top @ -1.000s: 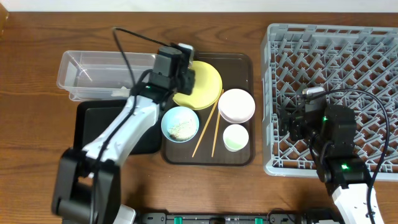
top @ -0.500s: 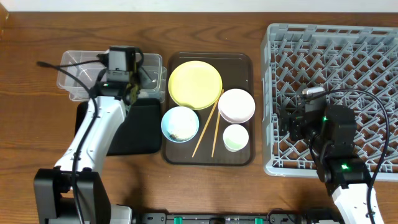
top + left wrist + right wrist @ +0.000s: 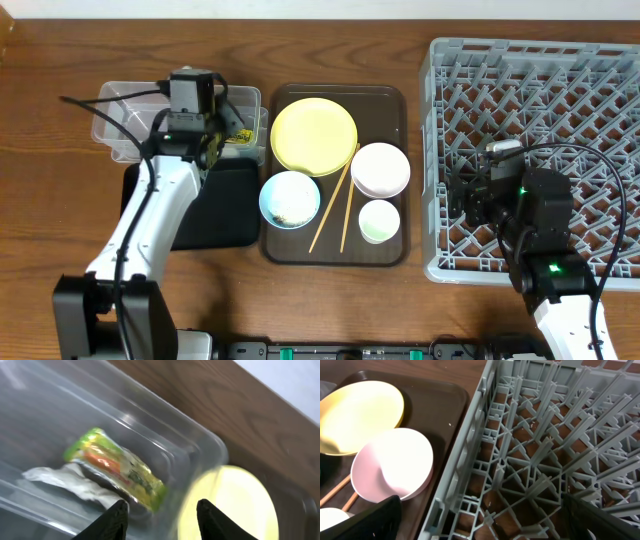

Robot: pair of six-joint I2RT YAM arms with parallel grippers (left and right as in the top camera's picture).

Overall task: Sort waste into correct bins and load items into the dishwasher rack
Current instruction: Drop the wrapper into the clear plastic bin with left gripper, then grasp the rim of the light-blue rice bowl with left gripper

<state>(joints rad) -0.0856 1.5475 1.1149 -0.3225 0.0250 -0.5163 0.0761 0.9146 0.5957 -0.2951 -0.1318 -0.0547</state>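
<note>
The yellow-green snack wrapper [image 3: 117,467] lies loose in the right end of the clear tub [image 3: 120,120], and shows from overhead too [image 3: 241,138]. My left gripper [image 3: 162,515] hovers just above it, open and empty [image 3: 220,135]. The black tray [image 3: 225,205] sits in front of the tub. The yellow plate [image 3: 314,135], white bowl [image 3: 380,168], light blue bowl [image 3: 290,198] holding rice scraps, pale cup [image 3: 379,220] and two chopsticks [image 3: 333,205] rest on the brown serving tray. My right gripper [image 3: 480,522] is open and empty over the left edge of the grey rack [image 3: 540,150].
The brown serving tray [image 3: 390,105] lies between the bins and the rack. The right wrist view shows the rack's wall [image 3: 470,450] beside the white bowl [image 3: 392,470] and yellow plate [image 3: 360,415]. Bare wooden table surrounds everything.
My left gripper moved left from over the yellow plate to the clear tub and let go of the wrapper, which now lies in the tub. The right arm has not moved.
</note>
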